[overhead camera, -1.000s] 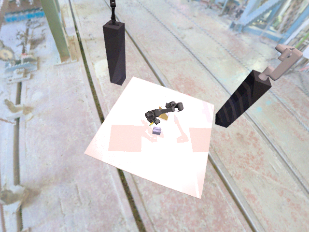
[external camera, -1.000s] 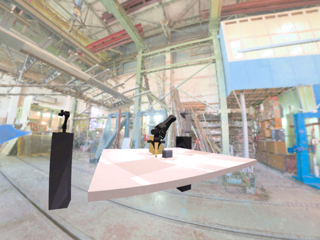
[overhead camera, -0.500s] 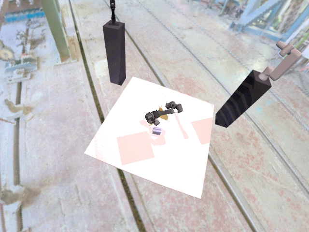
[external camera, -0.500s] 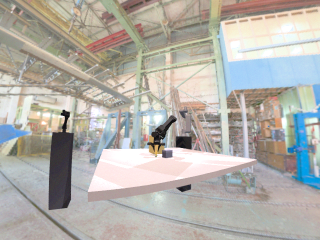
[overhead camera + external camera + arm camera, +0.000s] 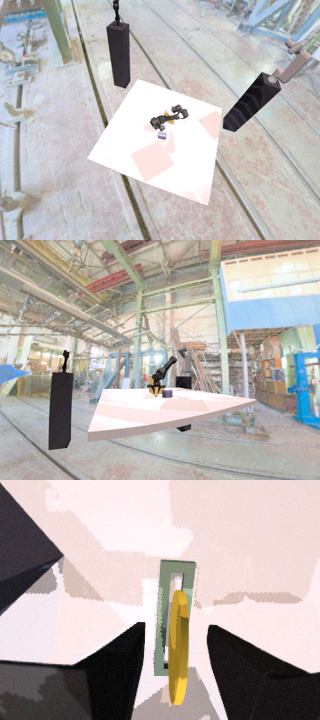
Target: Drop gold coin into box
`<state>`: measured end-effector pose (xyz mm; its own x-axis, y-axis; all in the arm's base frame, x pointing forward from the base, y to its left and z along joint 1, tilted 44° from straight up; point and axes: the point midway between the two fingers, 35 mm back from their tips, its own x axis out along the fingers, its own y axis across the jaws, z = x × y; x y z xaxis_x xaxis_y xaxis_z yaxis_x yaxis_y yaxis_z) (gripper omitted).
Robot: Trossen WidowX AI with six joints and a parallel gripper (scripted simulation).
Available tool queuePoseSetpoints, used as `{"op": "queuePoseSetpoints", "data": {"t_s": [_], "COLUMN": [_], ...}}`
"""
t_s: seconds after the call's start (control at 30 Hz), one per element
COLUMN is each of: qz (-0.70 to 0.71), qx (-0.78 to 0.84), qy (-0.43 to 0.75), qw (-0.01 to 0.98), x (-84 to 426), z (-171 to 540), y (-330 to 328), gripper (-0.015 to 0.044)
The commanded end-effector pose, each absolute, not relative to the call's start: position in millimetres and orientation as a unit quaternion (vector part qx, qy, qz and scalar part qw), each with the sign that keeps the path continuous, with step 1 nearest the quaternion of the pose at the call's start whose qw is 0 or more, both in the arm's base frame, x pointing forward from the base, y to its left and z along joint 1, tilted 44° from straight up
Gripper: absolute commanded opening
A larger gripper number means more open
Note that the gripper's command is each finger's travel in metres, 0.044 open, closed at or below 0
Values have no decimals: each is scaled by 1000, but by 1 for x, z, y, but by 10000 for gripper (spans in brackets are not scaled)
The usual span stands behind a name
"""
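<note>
Green beams rose before pale walls, and blue panels hung at one side. Rails crossed the worn floor. Bright light fell in patches on the white table.

Industrial workshop hall: green steel columns, red roof beams, floor rails, stacked boxes.

Top: high, slanting down at the counter
Exterior: farther back, low, facing across it
Wrist: close above, downward
</note>
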<state>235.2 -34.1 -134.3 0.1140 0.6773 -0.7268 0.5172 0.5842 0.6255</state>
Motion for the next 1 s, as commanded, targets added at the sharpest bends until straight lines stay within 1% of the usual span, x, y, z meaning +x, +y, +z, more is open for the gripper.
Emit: {"op": "queuePoseSetpoints", "data": {"t_s": [0.0, 0.17, 0.37, 0.7, 0.97], "qz": [67, 67, 67, 67, 66], "qx": [456, 456, 456, 456, 455], "qy": [663, 663, 663, 663, 663], "qw": [590, 590, 590, 590, 590], "x": [233, 233, 233, 233, 233], "z": [-139, -142, -142, -142, -131], "y": [-28, -24, -24, -24, -37], "gripper": [161, 161, 3, 0, 0]}}
